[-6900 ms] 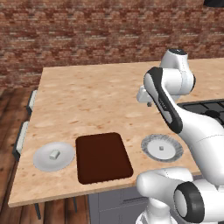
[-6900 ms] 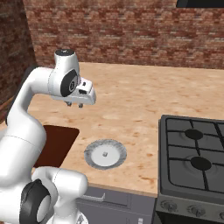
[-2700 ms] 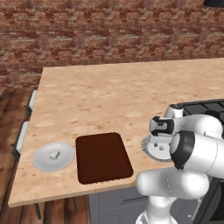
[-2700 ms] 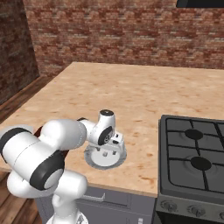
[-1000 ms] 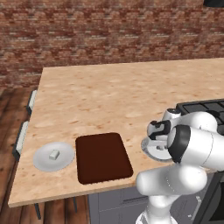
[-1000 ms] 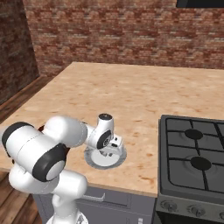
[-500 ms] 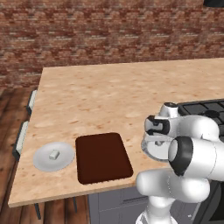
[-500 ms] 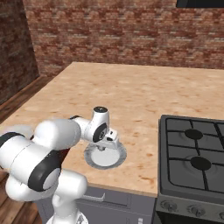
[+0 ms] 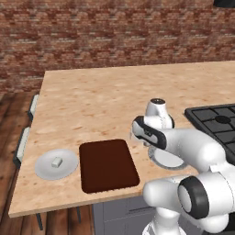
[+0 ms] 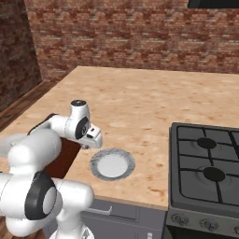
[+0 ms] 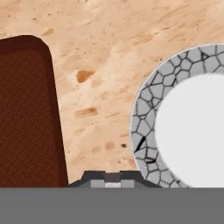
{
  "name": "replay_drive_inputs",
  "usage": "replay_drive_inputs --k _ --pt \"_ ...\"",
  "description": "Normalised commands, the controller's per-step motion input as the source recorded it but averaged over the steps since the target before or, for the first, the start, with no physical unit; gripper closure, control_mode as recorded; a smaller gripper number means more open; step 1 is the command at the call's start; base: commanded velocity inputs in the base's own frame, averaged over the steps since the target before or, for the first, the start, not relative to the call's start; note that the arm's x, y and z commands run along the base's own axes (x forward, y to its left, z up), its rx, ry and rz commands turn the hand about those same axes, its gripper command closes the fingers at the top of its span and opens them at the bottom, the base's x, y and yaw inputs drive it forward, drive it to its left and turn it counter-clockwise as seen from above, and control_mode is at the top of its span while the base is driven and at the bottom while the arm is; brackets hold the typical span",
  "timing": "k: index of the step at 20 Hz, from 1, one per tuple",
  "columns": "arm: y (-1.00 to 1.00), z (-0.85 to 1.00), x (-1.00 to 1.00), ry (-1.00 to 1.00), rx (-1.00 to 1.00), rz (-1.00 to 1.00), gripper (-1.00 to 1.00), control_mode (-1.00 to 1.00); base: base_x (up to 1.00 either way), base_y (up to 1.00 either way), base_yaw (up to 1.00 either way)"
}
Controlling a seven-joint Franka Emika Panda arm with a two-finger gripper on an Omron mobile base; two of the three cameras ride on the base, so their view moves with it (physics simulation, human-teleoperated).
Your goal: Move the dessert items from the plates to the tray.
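the small pale cube [image 11: 112,184] sits pinched in the shut gripper [image 11: 112,178], lifted off the ridged plate [image 10: 112,165], which now lies bare. the brown tray [image 9: 108,165] lies to the gripper's left, just past a strip of wood-grain surface [image 9: 114,101], its long axis running away from the robot. the tray looks flat and matte with rounded corners. beyond it, the smooth plate [image 9: 57,164] carries the off-white block [image 9: 56,162], well apart from the gripper.

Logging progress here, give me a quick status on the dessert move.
Gripper shut on a tiny pale cube, between patterned-rim plate and tray. Second piece on plain plate. Nothing in the way.
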Motion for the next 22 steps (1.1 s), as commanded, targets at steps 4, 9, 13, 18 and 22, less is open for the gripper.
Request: replay_drive_inputs --k 4,9,13,18,22 --pt "1.0 0.0 0.0 0.0 0.0 -0.02 1.0 -1.0 0.0 0.0 0.0" --pt "0.85 -0.19 0.02 0.0 0.0 0.0 1.0 -1.0 0.0 0.0 0.0" --pt "0.39 -0.15 0.16 0.0 0.0 0.0 1.0 -1.0 0.0 0.0 0.0" --pt "0.22 -0.06 0.32 0.0 -0.02 -0.02 1.0 -1.0 0.0 0.0 0.0" --pt "0.04 0.0 0.1 0.0 -0.01 -0.01 -1.0 -1.0 0.0 0.0 0.0"
